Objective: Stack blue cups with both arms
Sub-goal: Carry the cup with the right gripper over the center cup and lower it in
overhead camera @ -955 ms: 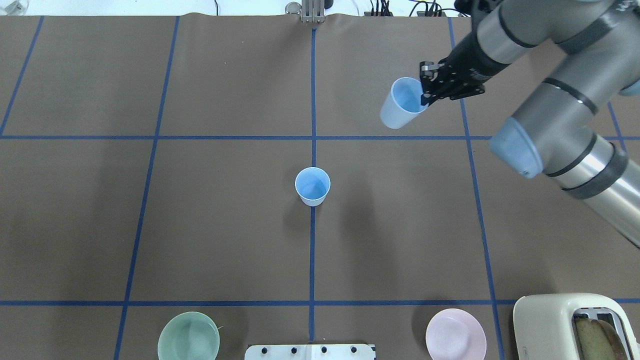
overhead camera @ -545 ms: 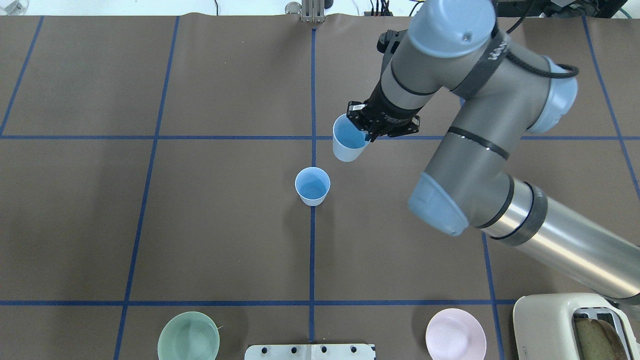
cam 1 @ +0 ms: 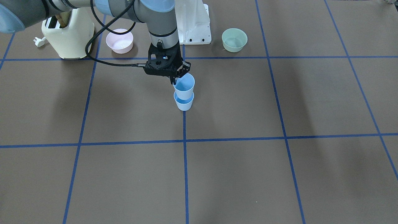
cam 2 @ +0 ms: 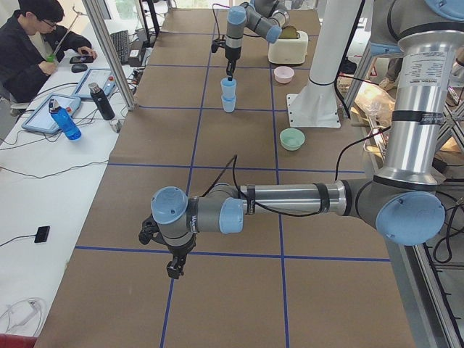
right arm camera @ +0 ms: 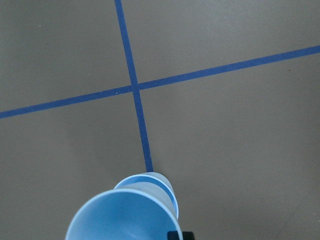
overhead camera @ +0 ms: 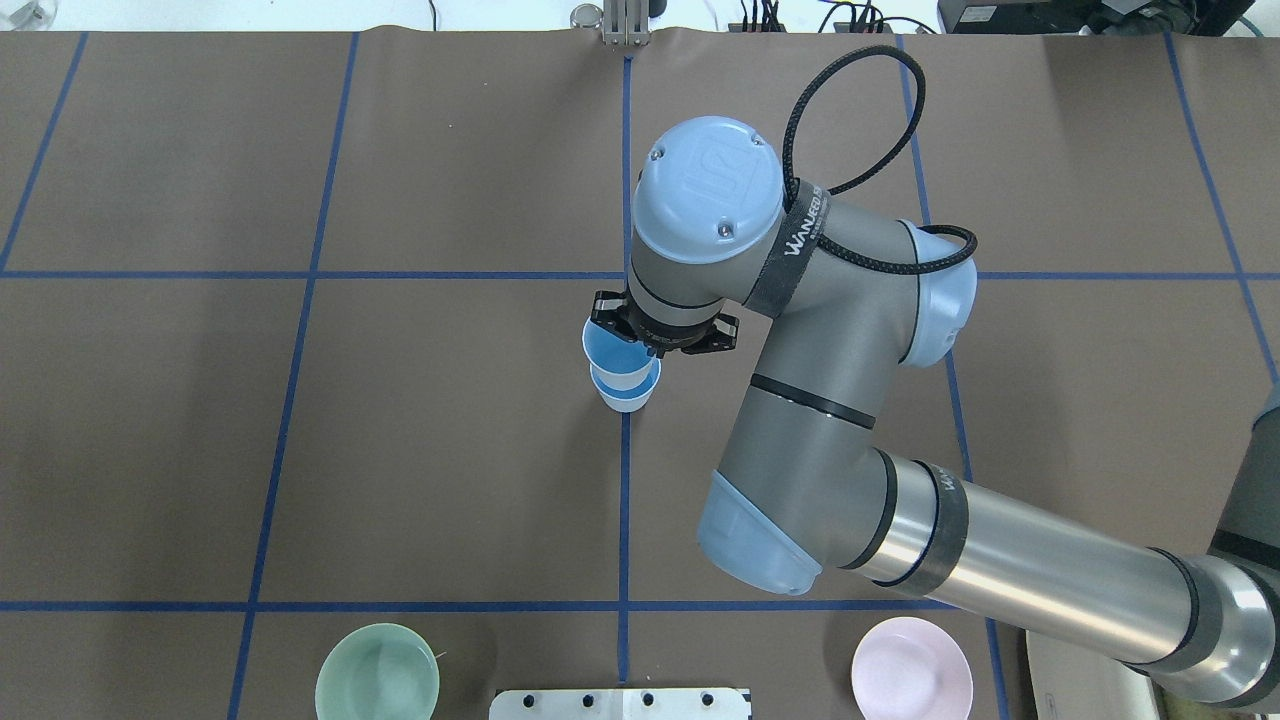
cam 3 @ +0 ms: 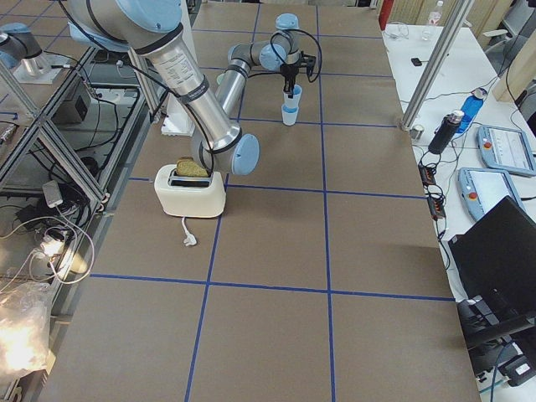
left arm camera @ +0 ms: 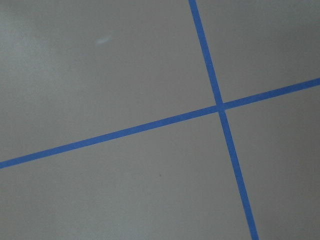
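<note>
Your right gripper (cam 1: pixel 174 80) is clamped on the rim of the held cup (cam 1: pixel 184 86), one finger inside the mouth and one outside, a bit above the middle of the front-facing view. That cup hangs mouth-up right over the standing cup (cam 1: pixel 184 104), which sits on the blue tape line (cam 1: pixel 184 124) near the centre of the table (cam 1: pixel 279 174).

From the front, the held cup's base looks like it's dipping into the standing cup's mouth. The right wrist view shows the two rims lined up closely, one peeking out from behind the other. So I'd say you're most of the way there: pickup sorted, carry sorted, alignment pretty much sorted. What's left is lowering it until it seats, then letting go and backing off. I can't tell if the walls are touching yet.

Your left gripper (cam 2: pixel 174 267) shows at the lower left of the left side view, raised well above bare table and well apart from both cups. Its wrist camera sees only a tape cross. I can't tell from that angle whether it's open or closed.

The pink bowl (cam 1: pixel 119 41), green bowl (cam 1: pixel 234 39) and toaster (cam 1: pixel 68 34) sit along the top of the front view, away from the cups.
</note>
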